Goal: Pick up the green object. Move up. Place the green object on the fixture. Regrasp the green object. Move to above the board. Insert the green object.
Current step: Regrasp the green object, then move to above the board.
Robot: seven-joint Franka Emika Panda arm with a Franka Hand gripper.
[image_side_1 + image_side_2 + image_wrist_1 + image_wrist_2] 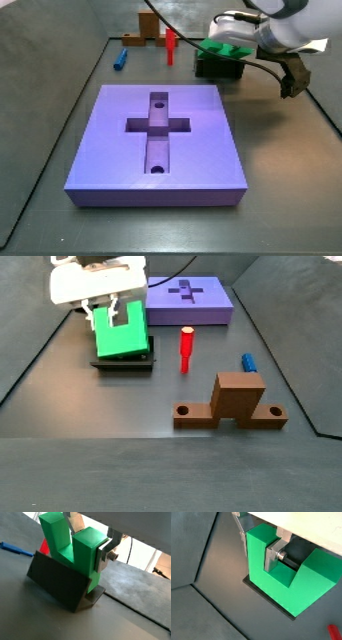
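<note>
Two silver-plate fingers [272,556] of my parallel-jaw gripper [106,308] pinch one prong of the bright green U-shaped block [120,332], which leans on the dark box-like fixture [60,581] with its prongs pointing up. From here the block seems seated. Well apart lies the flat purple board [160,140].

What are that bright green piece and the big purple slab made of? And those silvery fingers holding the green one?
The green object, standing on the fixture, looks like matte plastic: even colour, crisp edges, no glare. The board seems likewise plastic, with a faint sheen on top. The gripper is at the green object's prong; its fingers look like brushed metal, silver with soft highlights. I cannot be sure of any.
</note>
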